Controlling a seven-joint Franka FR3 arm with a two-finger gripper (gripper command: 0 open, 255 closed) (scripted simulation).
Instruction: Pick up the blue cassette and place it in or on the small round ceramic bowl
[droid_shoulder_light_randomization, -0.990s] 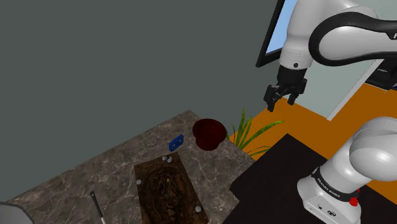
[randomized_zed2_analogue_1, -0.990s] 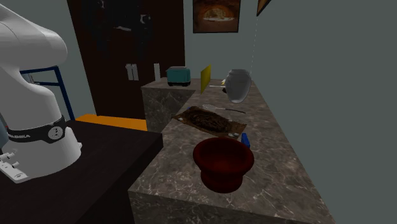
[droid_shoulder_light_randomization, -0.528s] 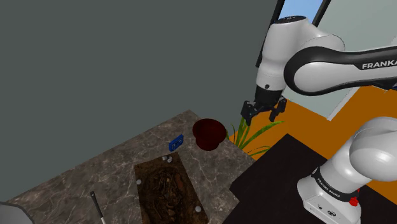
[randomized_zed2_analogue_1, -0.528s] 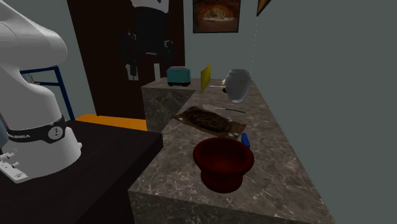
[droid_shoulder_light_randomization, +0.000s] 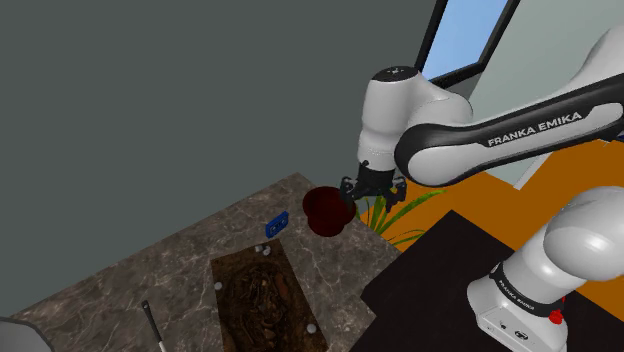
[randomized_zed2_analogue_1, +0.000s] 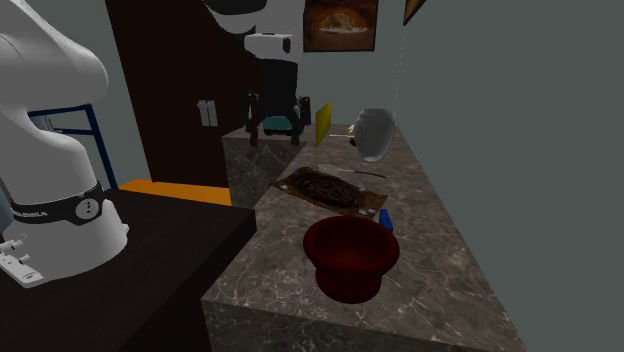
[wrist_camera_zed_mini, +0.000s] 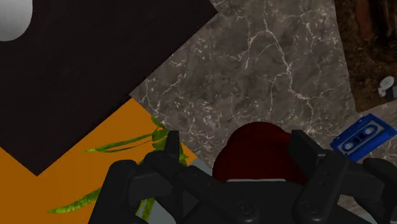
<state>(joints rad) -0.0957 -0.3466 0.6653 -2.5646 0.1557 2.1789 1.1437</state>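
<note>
Dark grey wall behind, a marbled stone desk (droid_shoulder_light_randomization: 190, 262), orange floor and a green plant (droid_shoulder_light_randomization: 398, 208) past the desk's end. The blue cassette (droid_shoulder_light_randomization: 277, 224) lies flat on the desk near the dark red round bowl (droid_shoulder_light_randomization: 329, 209) without touching it, between the bowl and a brown patterned board (droid_shoulder_light_randomization: 264, 302). The hand (droid_shoulder_light_randomization: 372, 189) hovers empty with its fingers (wrist_camera_zed_mini: 304, 147) spread apart, up over the bowl's plant side. In the wrist view the bowl sits between the fingers and the cassette lies off past one of them. Judged step: approach, grasp not begun. Risks: the cassette is thin and flat, so a descent that stops high closes on nothing, and one that goes too low jams the fingertips into stone. The bowl is close, so a finger may clip its rim and shove it. An off-centre pinch may spin the cassette or skid it toward the board.
</note>
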